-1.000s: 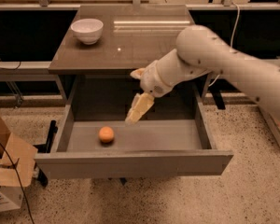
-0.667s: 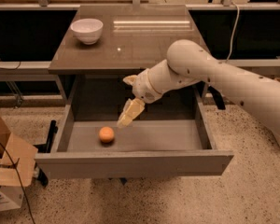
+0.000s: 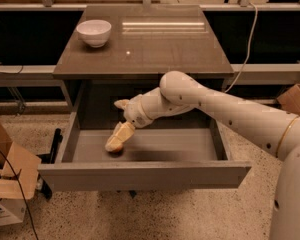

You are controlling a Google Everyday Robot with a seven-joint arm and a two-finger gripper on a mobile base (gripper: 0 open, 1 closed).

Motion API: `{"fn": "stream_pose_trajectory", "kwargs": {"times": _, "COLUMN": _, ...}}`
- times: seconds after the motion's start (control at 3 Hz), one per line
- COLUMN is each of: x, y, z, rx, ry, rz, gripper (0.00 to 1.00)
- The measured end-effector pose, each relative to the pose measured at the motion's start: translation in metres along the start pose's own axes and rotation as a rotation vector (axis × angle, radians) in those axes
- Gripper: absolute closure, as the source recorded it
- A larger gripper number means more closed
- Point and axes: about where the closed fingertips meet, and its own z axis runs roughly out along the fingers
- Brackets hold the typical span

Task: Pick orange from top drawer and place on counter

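**Position.** The top drawer (image 3: 170, 146) stands pulled out from beneath the front edge of the desk (image 3: 160, 49). The orange (image 3: 115, 148) rests on the drawer floor, forward of the front edge and toward the front left corner of the desk. It is near the left wall of the drawer and does not touch it.

**Governing relation.** The tool (image 3: 116, 138) is lowered into the drawer and slopes down and to the left from the wrist. Its tip sits directly at the orange. From the tool, the orange lies immediately below and slightly left, so the two overlap in the camera view. Only a rounded lower edge of the orange shows. The orange is round and has no long axis, so no wrist alignment appears necessary. The rig has one arm (image 3: 215, 104), which reaches in from the right side of the desk.

**Tool state.** The tool is fully open. It does not have hold of the orange; whether it touches it or hangs just above it cannot be determined.

**Assessment.** The grasp step is not yet done. The lift, and the placement on the desk, are not yet done.

**Other items.** A white bowl (image 3: 94, 32) stands near the back left corner of the desk, well apart from the tool.
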Motion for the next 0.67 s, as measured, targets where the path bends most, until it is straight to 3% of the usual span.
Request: {"fn": "stream_pose_trajectory", "kwargs": {"times": 0.67, "x": 0.021, "y": 0.029, "z": 0.055, "rx": -0.095, "ry": -0.036, "rz": 0.059, "gripper": 0.0}}
